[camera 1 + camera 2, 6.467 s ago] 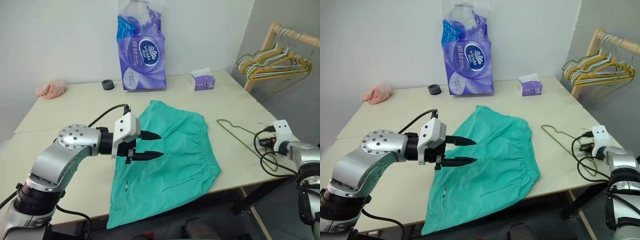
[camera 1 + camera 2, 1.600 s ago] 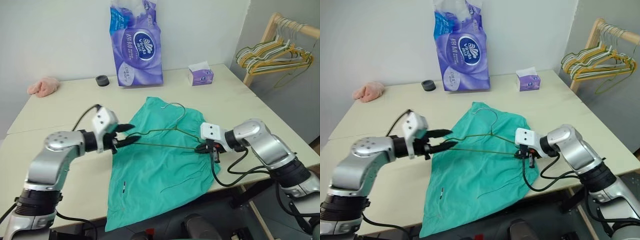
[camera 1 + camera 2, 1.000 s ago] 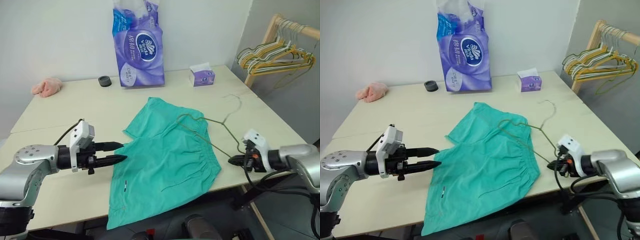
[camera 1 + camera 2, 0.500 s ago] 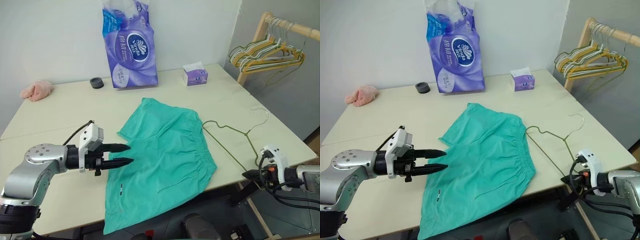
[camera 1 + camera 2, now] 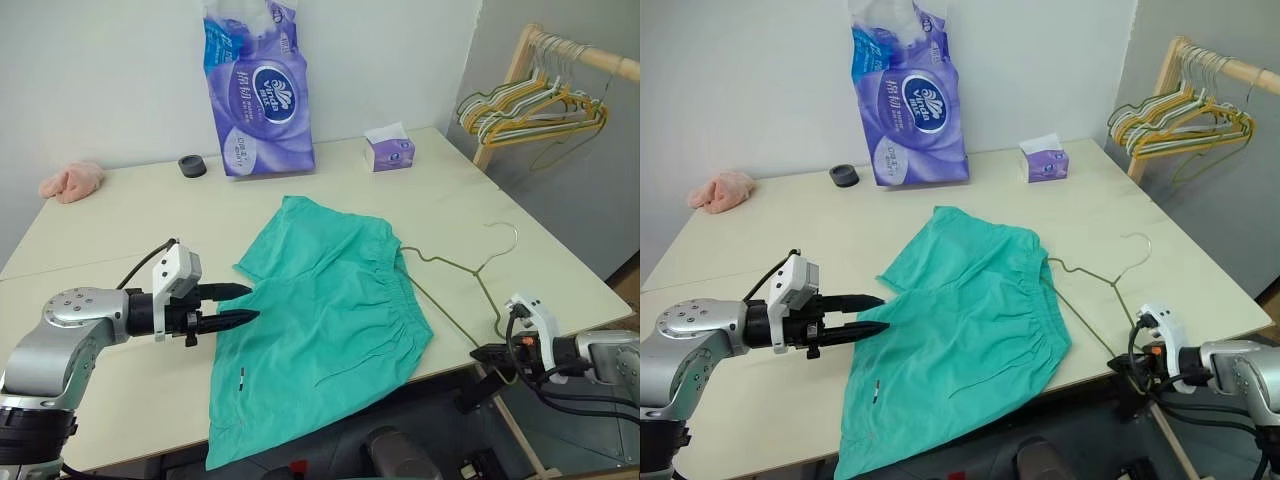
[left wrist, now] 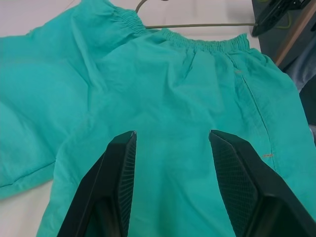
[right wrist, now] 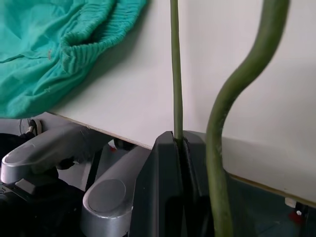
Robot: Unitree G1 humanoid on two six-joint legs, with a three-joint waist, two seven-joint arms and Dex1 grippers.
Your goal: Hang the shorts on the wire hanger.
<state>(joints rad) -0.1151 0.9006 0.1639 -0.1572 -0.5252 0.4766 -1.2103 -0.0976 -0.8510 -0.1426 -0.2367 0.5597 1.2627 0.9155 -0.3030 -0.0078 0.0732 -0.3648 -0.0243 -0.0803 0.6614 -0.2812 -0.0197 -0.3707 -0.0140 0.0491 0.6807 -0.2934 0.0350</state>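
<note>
Teal cloth, the shorts [image 5: 325,315] lie flat mid-tabletop [image 5: 120,215], not yet hung. Just beside their waistband lies the wire hanger [image 5: 460,280], its corner clenched in the right pincer [image 5: 487,352] at the edge. The left pincer [image 5: 235,303], released, hovers over the shorts' leg. Next: thread hanger into cloth.

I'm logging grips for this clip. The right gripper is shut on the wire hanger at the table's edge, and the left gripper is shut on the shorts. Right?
Not quite. The left gripper is open: the left wrist view shows its fingers spread apart over the shorts, gripping nothing. The right gripper is indeed shut on the wire hanger.
</note>
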